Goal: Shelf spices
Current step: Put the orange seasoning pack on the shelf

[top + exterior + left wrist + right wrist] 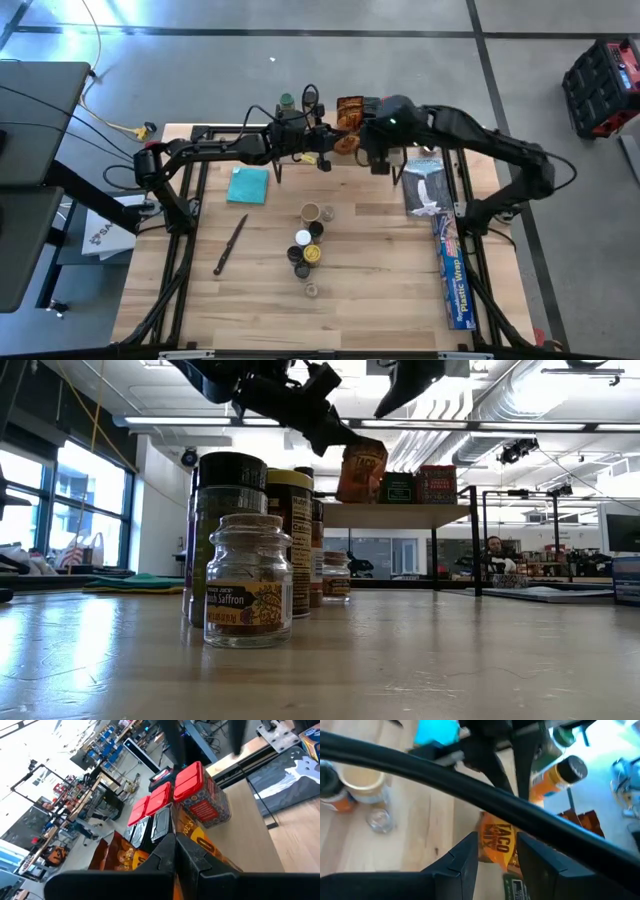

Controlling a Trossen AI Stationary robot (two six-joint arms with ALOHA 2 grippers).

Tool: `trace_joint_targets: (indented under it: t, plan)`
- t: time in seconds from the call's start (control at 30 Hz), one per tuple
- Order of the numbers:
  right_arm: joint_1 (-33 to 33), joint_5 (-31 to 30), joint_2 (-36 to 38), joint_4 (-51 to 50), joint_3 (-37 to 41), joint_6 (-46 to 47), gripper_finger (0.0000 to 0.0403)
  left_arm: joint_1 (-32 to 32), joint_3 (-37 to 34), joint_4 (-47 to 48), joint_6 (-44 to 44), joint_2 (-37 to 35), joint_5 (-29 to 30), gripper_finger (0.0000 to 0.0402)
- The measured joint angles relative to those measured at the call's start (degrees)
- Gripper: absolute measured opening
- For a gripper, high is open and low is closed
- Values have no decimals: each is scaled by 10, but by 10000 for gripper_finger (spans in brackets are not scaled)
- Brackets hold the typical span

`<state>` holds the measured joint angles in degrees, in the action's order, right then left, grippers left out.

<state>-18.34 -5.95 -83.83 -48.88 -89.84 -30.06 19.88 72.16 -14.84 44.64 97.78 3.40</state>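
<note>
Above the small wooden shelf (395, 515), the left claw (175, 851) pinches an orange taco-mix packet (361, 471); the right claw (496, 851) hovers half-open, empty. Released tilted, the packet could topple the red-lidded boxes (192, 782).

Left pincer (175, 857): dark fingers pressed together, clamped on an orange-brown flat packet (197, 842). Just beyond the fingertips: red-lidded spice boxes (192, 787) in a row on the light wooden shelf (245, 815). Beside the pincer: more orange-brown packets (115, 855).
</note>
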Motion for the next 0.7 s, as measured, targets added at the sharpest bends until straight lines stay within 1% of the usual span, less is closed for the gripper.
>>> trace_joint_targets:
  t: [0.17,0.37,0.5,0.6,0.7]
  plan:
    - [-24,1,-56,-51,-55,-19,128,0,0,1,0,0,0,1]
    - [-42,0,-97,-67,-69,-40,125,0,0,8,0,1,2,1]
    - [-45,-7,-102,-60,-69,-51,91,0,0,16,0,1,2,1]
    - [-45,-39,-96,-47,-69,-53,64,0,0,17,0,1,1,1]
    - [-41,-60,-83,-46,-69,-73,53,0,0,16,0,1,-1,1]
